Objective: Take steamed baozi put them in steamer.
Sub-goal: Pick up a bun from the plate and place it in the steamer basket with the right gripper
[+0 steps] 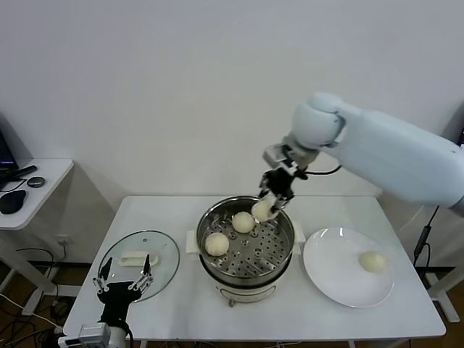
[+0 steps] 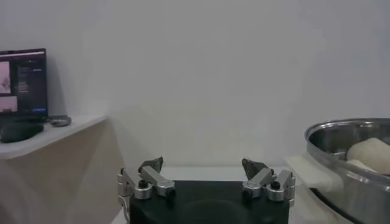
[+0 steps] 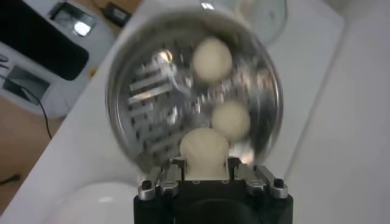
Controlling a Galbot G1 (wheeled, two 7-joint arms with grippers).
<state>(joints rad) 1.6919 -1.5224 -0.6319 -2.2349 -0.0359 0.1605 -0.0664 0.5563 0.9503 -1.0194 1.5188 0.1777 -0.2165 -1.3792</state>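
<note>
The steel steamer (image 1: pixel 284 253) stands mid-table with two baozi on its perforated tray, one (image 1: pixel 217 243) at the front left and one (image 1: pixel 243 222) at the back. My right gripper (image 1: pixel 267 209) is shut on a third baozi (image 1: pixel 262 210) and holds it over the steamer's back right rim. In the right wrist view that baozi (image 3: pixel 204 149) sits between the fingers above the steamer (image 3: pixel 128 122), with the other two (image 3: pixel 212 59) (image 3: pixel 231 119) below. A fourth baozi (image 1: pixel 373 261) lies on the white plate (image 1: pixel 333 272). My left gripper (image 1: pixel 125 281) is open and empty, held well above the table at the front left.
A glass lid (image 1: pixel 165 255) with a white handle lies on the table left of the steamer, just behind my left gripper. A side desk (image 1: pixel 43 181) with a mouse stands at the far left. The steamer's rim (image 2: pixel 341 137) shows in the left wrist view.
</note>
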